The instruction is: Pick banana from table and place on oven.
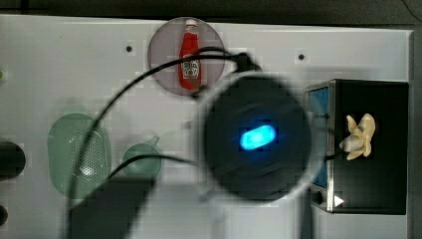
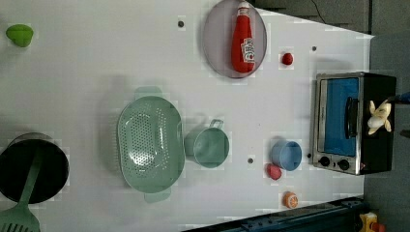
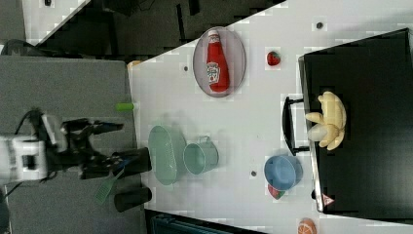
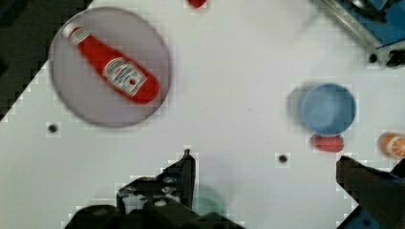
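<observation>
Wrist view: the pincer (image 4: 265, 176) is seen spread wide and empty, its dark fingers (image 4: 184, 174) held above the smooth white worktop (image 4: 229, 71). Beyond them a round blue cup (image 4: 328, 109) is shown. Outside this view, the pale, splayed-peel banana (image 3: 327, 121) is laid on the flat black top of the boxy oven (image 3: 375, 73).

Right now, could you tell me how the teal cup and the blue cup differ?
The teal cup has a handle; the blue cup shows none. The teal cup stands beside the colander; the blue cup stands nearer the oven, with a small red item beside it. Both stand upright, mouths open, on the table.
</observation>
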You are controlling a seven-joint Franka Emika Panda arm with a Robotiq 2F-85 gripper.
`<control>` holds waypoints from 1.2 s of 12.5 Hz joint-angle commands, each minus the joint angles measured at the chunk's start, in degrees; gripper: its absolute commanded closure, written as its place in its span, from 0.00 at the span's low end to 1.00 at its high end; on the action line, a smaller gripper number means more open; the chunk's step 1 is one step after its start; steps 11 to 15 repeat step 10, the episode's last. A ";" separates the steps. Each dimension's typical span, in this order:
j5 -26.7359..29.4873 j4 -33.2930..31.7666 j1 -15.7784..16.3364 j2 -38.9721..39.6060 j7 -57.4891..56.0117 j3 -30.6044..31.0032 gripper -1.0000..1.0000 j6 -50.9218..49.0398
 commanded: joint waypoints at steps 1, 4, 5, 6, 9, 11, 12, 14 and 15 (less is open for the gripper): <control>-1.02 -3.14 -0.82 -3.04 8.92 -0.02 0.00 -1.49; -1.06 -3.37 -0.93 -3.78 8.92 -0.23 0.00 -1.38; -1.06 -3.39 -0.95 -3.70 8.92 -0.23 0.00 -1.34; -1.06 -3.42 -0.95 -3.64 8.92 -0.21 0.00 -1.34; -1.06 -3.46 -0.95 -3.59 8.92 -0.20 0.00 -1.34; -1.06 -3.46 -0.95 -3.59 8.92 -0.20 0.00 -1.34; -1.06 -3.46 -0.95 -3.59 8.92 -0.20 0.00 -1.34; -1.06 -3.46 -0.95 -3.59 8.92 -0.20 0.00 -1.34; -1.06 -3.46 -0.95 -3.59 8.92 -0.20 0.00 -1.34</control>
